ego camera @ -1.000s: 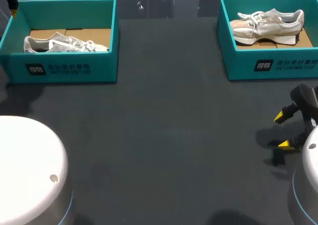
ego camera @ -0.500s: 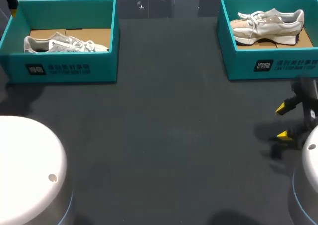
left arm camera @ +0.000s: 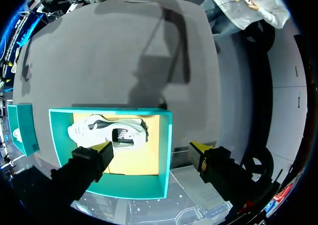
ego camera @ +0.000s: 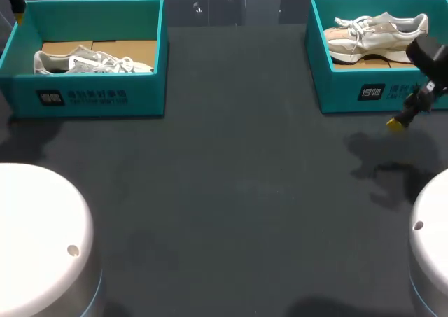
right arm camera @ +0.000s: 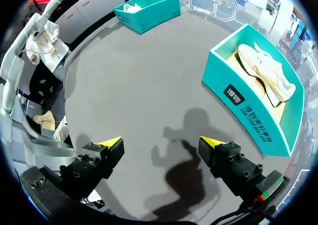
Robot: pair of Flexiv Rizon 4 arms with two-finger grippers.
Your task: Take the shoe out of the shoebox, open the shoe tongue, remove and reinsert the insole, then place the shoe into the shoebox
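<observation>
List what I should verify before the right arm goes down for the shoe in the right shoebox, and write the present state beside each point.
1. Right gripper open and empty: ok, its fingers stand apart with nothing between them.
2. Right gripper above the shoe: not ok, it hangs over the bare table, with the right shoebox ahead of it.
3. Shoe uncovered in its box: ok, no lid, nothing on top of it.
4. Shoe tongue and laces loose: cannot tell, too small to see.
5. Left gripper out of the way: ok, open above the left shoebox, far from the right one.
</observation>
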